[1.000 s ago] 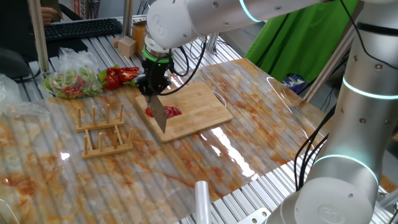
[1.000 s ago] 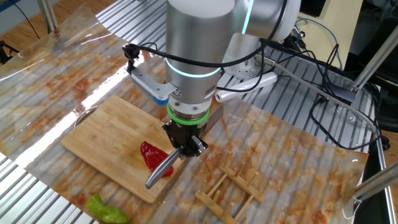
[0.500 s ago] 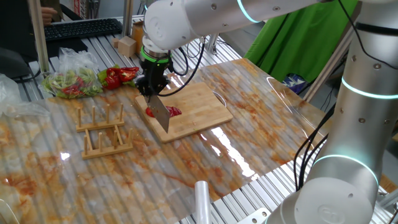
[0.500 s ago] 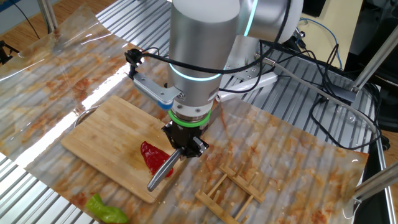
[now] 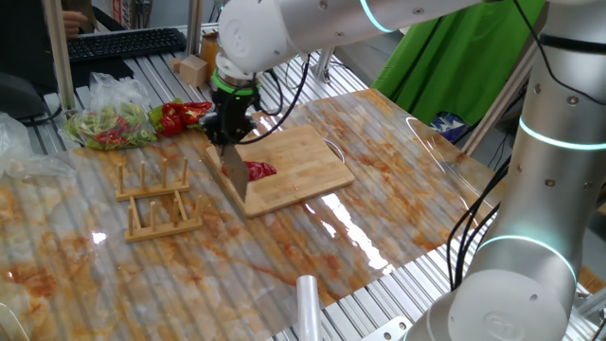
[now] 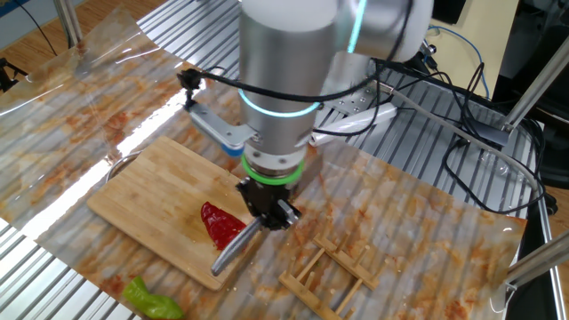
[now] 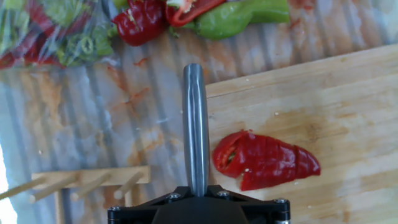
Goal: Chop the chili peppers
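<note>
A red chili pepper (image 7: 264,160) lies on the wooden cutting board (image 7: 323,93), slit but in one cluster. It also shows in one fixed view (image 5: 261,170) and in the other fixed view (image 6: 222,224). My gripper (image 5: 230,128) is shut on the handle of a knife (image 7: 195,124). The blade points down along the board's left edge, just beside the pepper's stem end and not on it. The gripper (image 6: 267,209) and knife (image 6: 233,252) stand at the board's (image 6: 151,191) near corner. The fingertips are hidden behind the gripper body in the hand view.
A wooden rack (image 5: 156,199) stands left of the board (image 5: 303,156). A bag of chopped peppers (image 5: 109,125) and loose red peppers (image 5: 185,114) lie behind it; a green pepper (image 6: 151,298) lies off the board. The table's plastic sheet is stained.
The gripper and knife have barely moved. The pepper has not moved.
</note>
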`<state>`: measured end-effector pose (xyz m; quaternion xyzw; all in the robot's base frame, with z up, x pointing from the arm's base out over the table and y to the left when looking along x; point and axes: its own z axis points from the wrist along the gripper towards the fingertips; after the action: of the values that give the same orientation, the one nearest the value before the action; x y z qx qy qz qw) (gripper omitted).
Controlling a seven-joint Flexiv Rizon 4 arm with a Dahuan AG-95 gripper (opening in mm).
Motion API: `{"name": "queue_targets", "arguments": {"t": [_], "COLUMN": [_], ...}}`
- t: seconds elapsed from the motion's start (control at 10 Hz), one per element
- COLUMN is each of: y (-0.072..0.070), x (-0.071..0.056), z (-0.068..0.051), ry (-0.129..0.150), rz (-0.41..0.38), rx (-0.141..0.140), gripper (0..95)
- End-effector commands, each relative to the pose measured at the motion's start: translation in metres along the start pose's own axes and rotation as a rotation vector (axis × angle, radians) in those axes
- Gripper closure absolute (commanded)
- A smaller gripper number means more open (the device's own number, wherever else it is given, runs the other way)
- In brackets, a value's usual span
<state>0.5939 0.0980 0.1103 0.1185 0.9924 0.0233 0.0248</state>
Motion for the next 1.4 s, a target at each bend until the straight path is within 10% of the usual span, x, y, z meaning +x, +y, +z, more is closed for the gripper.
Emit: {"name": "queue_targets", "arguments": {"t": [0.1,1.4], "y": [0.019,0.078], "x": [-0.002,0.012], "z": [-0.007,-0.01], "ry": [-0.013,-0.045], "rz": [0.02,0.105], "rx": [0.008,-0.009], "gripper": [95.0,95.0]}}
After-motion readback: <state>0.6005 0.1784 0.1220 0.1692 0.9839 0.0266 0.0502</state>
